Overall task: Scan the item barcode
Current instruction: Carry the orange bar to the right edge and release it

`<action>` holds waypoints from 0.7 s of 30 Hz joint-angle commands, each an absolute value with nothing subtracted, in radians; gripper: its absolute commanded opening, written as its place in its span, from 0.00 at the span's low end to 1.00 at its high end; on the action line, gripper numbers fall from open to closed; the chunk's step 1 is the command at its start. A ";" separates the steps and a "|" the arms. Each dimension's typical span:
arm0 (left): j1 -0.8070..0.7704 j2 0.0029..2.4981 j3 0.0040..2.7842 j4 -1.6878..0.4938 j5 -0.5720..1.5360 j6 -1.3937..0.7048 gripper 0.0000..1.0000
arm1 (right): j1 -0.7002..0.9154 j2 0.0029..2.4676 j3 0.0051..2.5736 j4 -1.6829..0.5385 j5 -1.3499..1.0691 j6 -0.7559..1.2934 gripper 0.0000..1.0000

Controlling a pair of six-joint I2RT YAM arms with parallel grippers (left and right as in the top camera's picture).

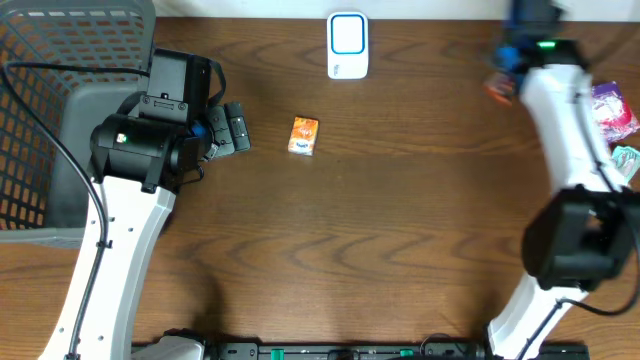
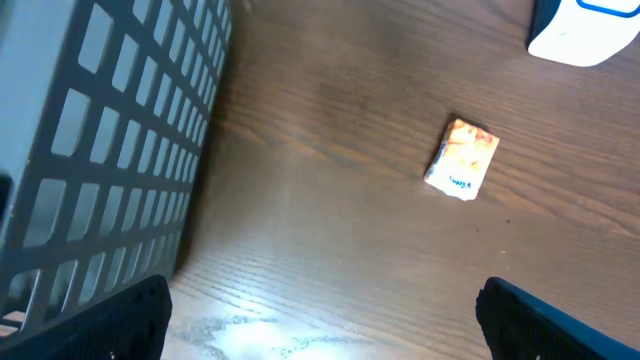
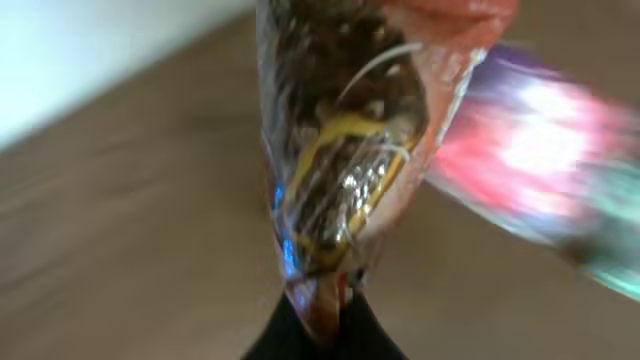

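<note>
Brown wood-grain worktop (image 1: 400,230) carried everything we saw. At its far right corner, the right claw (image 1: 504,78) was pressed together on a wrapped packet (image 1: 497,90). From the wrist view we saw that claw (image 3: 322,328) pinching the bottom seam of the packet (image 3: 345,150). The packet stood up from the dark fingertips, its clear film showing brown and yellow contents with a red-orange edge. Whether it hung above the wood or touched it, we could not tell. Beside it, along the right edge, lay loose packets (image 1: 612,108) in pink and green, blurred in the wrist view (image 3: 540,150).

On the other side, the left claw (image 1: 232,130) was spread wide and held nothing. Its two dark fingertips (image 2: 560,320) showed at the bottom corners of its own camera, with bare wood between them. Ahead of that claw, near but apart from it, a small orange packet (image 1: 303,135) lay flat on the worktop. The left wrist view showed the same packet (image 2: 462,160), slightly askew with a white end. Beyond it, at the far edge, stood a white scanner (image 1: 347,45) with a blue outline on its face. Only its corner showed from the left wrist (image 2: 590,30). The scanner was well apart from the packet in the right claw. A grey mesh basket (image 1: 60,60) filled the left end of the worktop, its gridded wall (image 2: 110,150) close beside the left arm.
</note>
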State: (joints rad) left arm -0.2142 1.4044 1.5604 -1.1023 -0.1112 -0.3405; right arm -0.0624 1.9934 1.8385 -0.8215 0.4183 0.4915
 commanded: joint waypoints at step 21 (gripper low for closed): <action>-0.213 1.405 1.575 -1.106 -0.120 -0.346 0.98 | -0.430 2.053 1.868 -1.022 0.344 0.464 0.75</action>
